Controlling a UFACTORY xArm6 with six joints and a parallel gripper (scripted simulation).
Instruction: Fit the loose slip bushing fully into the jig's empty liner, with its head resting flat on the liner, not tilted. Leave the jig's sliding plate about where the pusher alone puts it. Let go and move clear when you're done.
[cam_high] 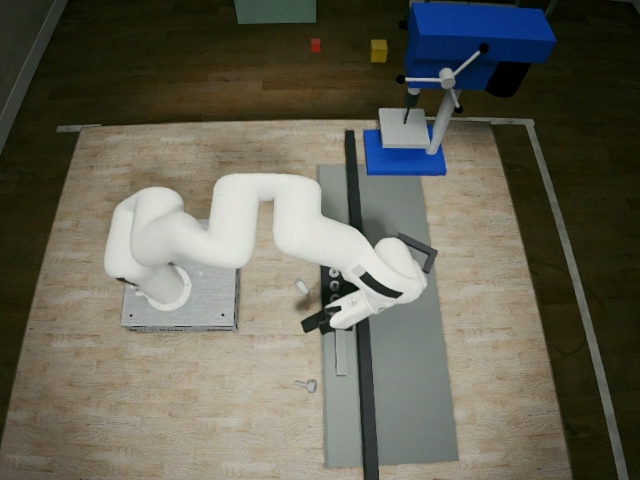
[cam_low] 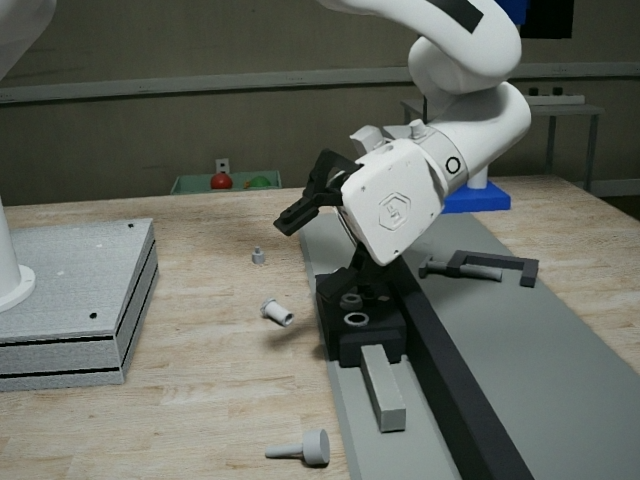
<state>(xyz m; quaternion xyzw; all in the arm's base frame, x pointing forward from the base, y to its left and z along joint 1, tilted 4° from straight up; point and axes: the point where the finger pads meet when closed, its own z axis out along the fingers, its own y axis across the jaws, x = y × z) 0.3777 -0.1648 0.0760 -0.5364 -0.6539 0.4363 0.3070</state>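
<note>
The black jig (cam_high: 333, 291) (cam_low: 361, 322) sits on the grey mat against the black rail, with a row of liners on top. The nearest liner (cam_low: 356, 318) is an empty grey ring. A light hollow slip bushing (cam_high: 301, 286) (cam_low: 276, 311) lies on its side on the wooden table, left of the jig. The grey pusher bar (cam_high: 341, 351) (cam_low: 382, 395) touches the jig's near end. My gripper (cam_high: 320, 319) (cam_low: 320, 242) is open and empty, tilted, just above the jig. Its lower finger hangs close over the far liners, which the wrist partly hides.
A grey pin with a wide head (cam_high: 306, 384) (cam_low: 302, 448) lies on the table near the mat's front. A small grey bushing (cam_low: 257, 255) stands farther back. A dark clamp (cam_high: 418, 248) (cam_low: 480, 268) lies right of the rail (cam_high: 361, 310). A blue drill press (cam_high: 454, 62) stands at the back.
</note>
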